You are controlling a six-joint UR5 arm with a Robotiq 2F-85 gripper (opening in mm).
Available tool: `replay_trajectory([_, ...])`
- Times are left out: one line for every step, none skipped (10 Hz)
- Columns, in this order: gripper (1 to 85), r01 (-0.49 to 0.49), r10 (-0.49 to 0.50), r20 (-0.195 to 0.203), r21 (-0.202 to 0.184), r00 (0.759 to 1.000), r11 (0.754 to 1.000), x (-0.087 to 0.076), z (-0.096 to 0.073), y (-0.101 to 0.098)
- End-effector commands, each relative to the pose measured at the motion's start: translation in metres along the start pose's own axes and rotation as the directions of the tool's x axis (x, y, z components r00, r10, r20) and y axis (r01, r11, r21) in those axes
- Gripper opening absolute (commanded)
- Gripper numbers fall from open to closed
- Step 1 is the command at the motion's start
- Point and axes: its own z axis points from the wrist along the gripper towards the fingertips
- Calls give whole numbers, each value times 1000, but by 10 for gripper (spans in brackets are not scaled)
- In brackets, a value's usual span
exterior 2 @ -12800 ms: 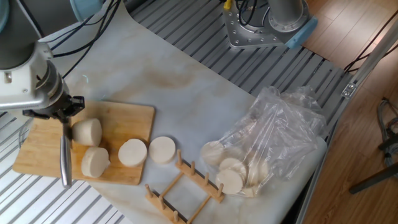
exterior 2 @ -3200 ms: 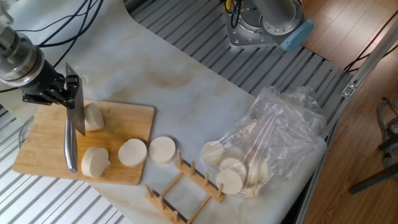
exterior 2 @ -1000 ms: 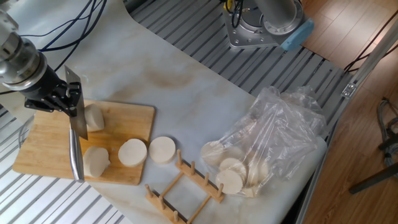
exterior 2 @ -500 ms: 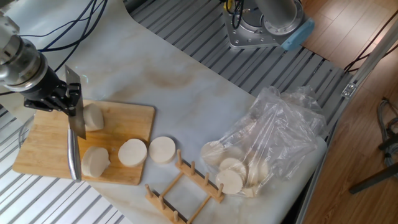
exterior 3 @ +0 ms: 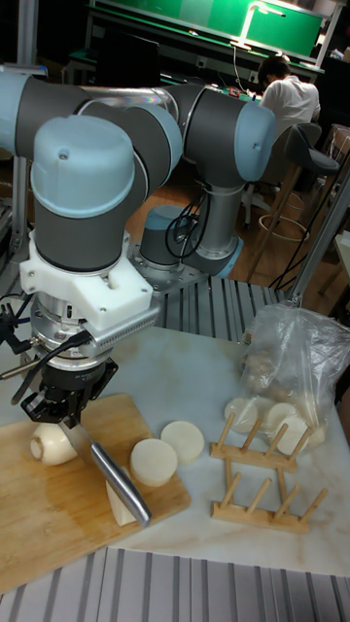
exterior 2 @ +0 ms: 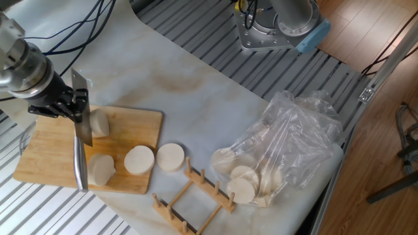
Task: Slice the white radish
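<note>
Gripper: the black two-finger gripper (exterior 2: 65, 104) (exterior 3: 60, 403) is clamped on the blade end of a steel kitchen knife (exterior 2: 80, 147) (exterior 3: 115, 478), above the left half of the board.
Knife: slanted, its shiny handle reaching toward the board's near edge.
White radish: the thick cream-white radish stub (exterior 2: 99, 123) (exterior 3: 51, 444) lies on the rectangular bamboo cutting board (exterior 2: 130, 124) (exterior 3: 58, 515), near the board's far edge, right beside the blade.
Cut pieces: one chunk (exterior 2: 101, 170) by the near edge beside the handle; one round disc (exterior 2: 139, 160) (exterior 3: 155, 461) overhanging the board's right edge; another disc (exterior 2: 170, 156) (exterior 3: 182, 439) on the white tabletop (exterior 2: 196, 91) just beyond.
Rack: a wooden peg rack (exterior 2: 192, 192) (exterior 3: 262, 476) at the tabletop's near edge.
Bag: a clear plastic bag (exterior 2: 294, 143) (exterior 3: 292, 369) of pale slices near the right edge.
</note>
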Motion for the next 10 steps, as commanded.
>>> replay_trajectory([13,-8,8,19,-9,1000,1000,-6,-3,4])
replay_trajectory([13,-9,10,32,-11,999,1000,-9,-1,5])
replay_trajectory([13,-10,10,47,-11,999,1000,-10,2,6])
replay_trajectory([13,-8,8,55,-7,998,1000,-8,6,6])
replay_trajectory([13,-4,4,55,-3,998,1000,-5,6,4])
replay_trajectory([13,0,0,60,-6,998,1000,-6,2,2])
replay_trajectory([13,-2,3,75,-16,997,1000,-10,-5,1])
replay_trajectory([13,-2,3,83,-13,997,1000,-13,-11,-3])
replay_trajectory([13,-12,15,110,-24,994,1000,-19,-9,1])
replay_trajectory([13,-10,13,126,-23,992,1000,-23,-6,-1])
